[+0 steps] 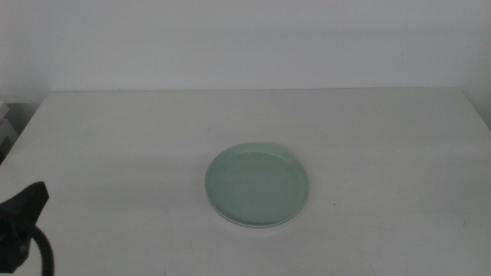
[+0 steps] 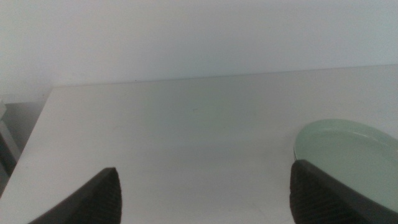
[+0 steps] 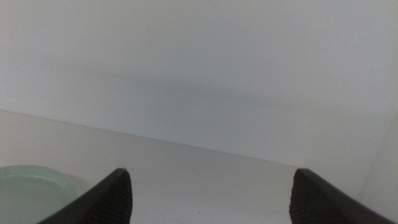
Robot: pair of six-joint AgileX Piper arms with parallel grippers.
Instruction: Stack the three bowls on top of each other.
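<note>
The mint green bowl (image 1: 257, 184) lies at the middle of the white table (image 1: 115, 138), on top of a stack. A thin pale rim (image 1: 247, 225) of a dish under it shows at its near edge. I cannot tell the grey and white bowls apart beneath it. My left gripper (image 1: 23, 208) is moving at the table's near left corner, well away from the stack. In the left wrist view it (image 2: 205, 199) is open and empty, with the green bowl (image 2: 348, 155) ahead. My right gripper (image 3: 211, 199) is open and empty, outside the middle view; the green bowl (image 3: 31, 186) shows there.
A plain white wall (image 1: 245, 38) stands behind the table's far edge. A pale object (image 1: 6, 126) sits just off the table's left side.
</note>
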